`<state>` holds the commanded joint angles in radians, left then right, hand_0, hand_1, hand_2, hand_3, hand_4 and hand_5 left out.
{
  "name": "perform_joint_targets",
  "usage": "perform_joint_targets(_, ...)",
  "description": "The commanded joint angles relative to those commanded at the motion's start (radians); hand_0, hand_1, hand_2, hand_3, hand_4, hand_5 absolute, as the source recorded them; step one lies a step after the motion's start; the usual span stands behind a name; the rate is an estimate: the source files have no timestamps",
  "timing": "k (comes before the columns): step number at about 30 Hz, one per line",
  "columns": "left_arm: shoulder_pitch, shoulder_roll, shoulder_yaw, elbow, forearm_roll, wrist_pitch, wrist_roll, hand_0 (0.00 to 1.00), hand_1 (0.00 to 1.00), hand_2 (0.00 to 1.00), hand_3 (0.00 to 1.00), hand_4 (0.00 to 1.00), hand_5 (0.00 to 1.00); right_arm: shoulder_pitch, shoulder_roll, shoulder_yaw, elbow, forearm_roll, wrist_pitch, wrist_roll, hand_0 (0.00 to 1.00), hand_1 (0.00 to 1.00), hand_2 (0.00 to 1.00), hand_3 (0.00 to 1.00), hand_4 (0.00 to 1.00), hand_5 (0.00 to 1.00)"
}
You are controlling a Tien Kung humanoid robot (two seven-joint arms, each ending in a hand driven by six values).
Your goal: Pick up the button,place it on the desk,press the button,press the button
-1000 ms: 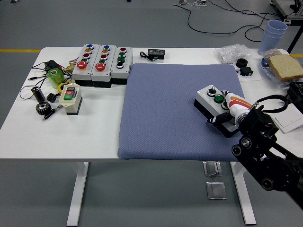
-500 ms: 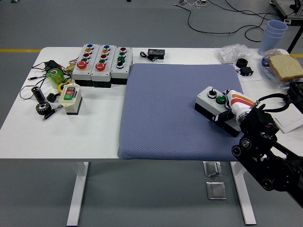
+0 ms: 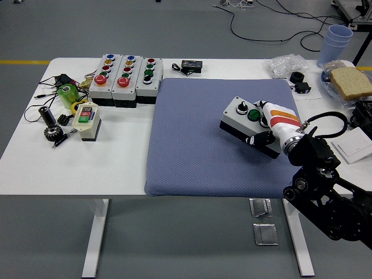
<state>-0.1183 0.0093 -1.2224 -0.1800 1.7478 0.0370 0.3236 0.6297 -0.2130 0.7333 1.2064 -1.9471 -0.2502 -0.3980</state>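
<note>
Right hand (image 3: 272,129) is gripping the grey button box (image 3: 247,124) with curled fingers, holding it tilted over the blue mat (image 3: 197,145); mat is lying near the desk's (image 3: 70,165) front edge.

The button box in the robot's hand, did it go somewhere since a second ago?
Yes. The right hand, gripping the button box, carried it left and slightly farther across the blue mat. The three control boxes and the clutter at the left stayed put.

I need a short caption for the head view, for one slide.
The right hand holds a grey button box over the blue mat on the white table.
</note>
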Motion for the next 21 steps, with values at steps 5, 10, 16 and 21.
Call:
perform_joint_targets(5, 0.0, 0.0, 0.0, 0.0, -0.001, 0.0, 0.0, 0.645, 0.603, 0.587, 0.565, 0.316, 0.865, 0.027, -0.009, -0.059, 0.004, -0.004, 0.017, 0.156, 0.039, 0.094, 0.364, 0.522, 0.648, 0.065)
perform_joint_targets(10, -0.001, 0.0, 0.001, 0.0, 0.0, 0.0, 0.0, 0.645, 0.603, 0.587, 0.564, 0.316, 0.865, 0.063, -0.018, -0.118, -0.006, -0.001, 0.069, 0.221, 0.063, 0.096, 0.359, 0.52, 0.647, 0.062)
perform_joint_targets(16, -0.001, 0.0, 0.001, 0.0, 0.0, -0.001, 0.001, 0.645, 0.604, 0.587, 0.565, 0.317, 0.865, 0.092, -0.018, -0.162, -0.026, -0.043, 0.101, 0.255, 0.072, 0.09, 0.35, 0.514, 0.693, 0.089)
perform_joint_targets(21, 0.001, -0.002, -0.001, 0.0, 0.005, -0.002, 0.002, 0.645, 0.603, 0.587, 0.564, 0.317, 0.865, 0.093, -0.011, -0.172, -0.035, -0.097, 0.158, 0.256, 0.225, 0.229, 0.424, 0.54, 0.896, 0.263)
